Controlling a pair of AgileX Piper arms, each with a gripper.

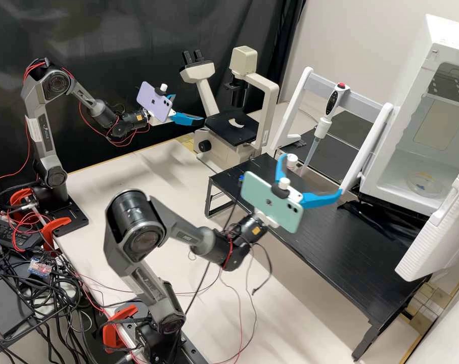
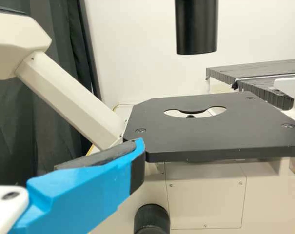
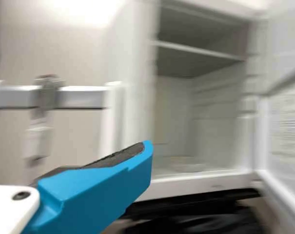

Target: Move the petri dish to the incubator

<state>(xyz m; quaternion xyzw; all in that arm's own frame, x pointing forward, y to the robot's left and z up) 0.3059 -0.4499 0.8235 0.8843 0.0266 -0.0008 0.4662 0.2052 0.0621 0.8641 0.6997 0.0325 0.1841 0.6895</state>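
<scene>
at the far left, the left arm's blue two-fingered tool (image 1: 189,107) stands open with nothing in its grip, beside the cream microscope with a black square stage (image 1: 247,132). it seems to have no part in the step in hand.

nearer and further right, above the black slatted surface (image 1: 340,258), the right arm's blue two-fingered tool (image 1: 312,173) is spread wide, also holding nothing. at the right, the clear round petri dish with yellowish patches (image 1: 424,184) sits on the floor inside the open white box-shaped incubator (image 1: 409,101). so the carrying looks done, and what is left is the finish: the right tool should keep clear of the doorway, and if closing up counts as part of the job, the thick white door (image 1: 439,222) wants a gentle swing that does not jolt the dish.

on the left, the purple phone (image 1: 153,103) covers part of the left tool, so one finger shows only in part in the high view. the mint-green phone (image 1: 260,194) hides some of the right tool's mount. at the right, the door is cut off by the edge, and i cannot tell whether the dish has its lid on.
</scene>
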